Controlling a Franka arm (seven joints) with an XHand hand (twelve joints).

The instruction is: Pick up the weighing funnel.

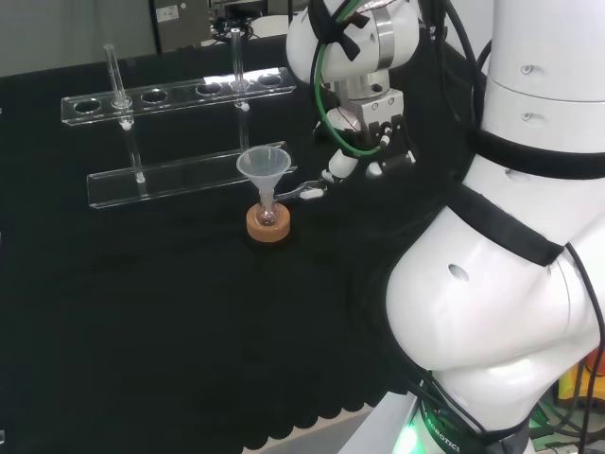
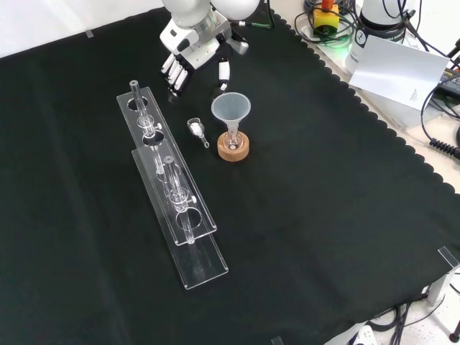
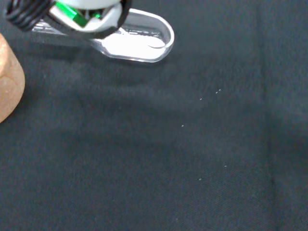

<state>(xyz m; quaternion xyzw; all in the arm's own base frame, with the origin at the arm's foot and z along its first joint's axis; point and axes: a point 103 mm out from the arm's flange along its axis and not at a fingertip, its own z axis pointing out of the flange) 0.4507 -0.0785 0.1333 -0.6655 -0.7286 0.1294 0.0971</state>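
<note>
The weighing funnel [image 2: 196, 129] is a small clear scoop with white powder in it, lying on the black cloth between the rack and the big funnel. The head view shows the weighing funnel [image 1: 310, 192] just right of the big funnel. It appears close up in the wrist view as the weighing funnel [image 3: 139, 41]. The hand [image 2: 188, 59] hovers above and beyond it in the front view, fingers [image 2: 175, 77] relaxed and pointing down, holding nothing. In the head view the hand [image 1: 364, 142] hangs up and right of the scoop, apart from it.
The big funnel [image 2: 230, 109] stands with its stem in a small flask on a cork ring [image 2: 233, 150], right beside the scoop. A clear test tube rack [image 2: 172, 188] with tubes runs along the left in the front view. Papers and cables lie off the cloth's right edge.
</note>
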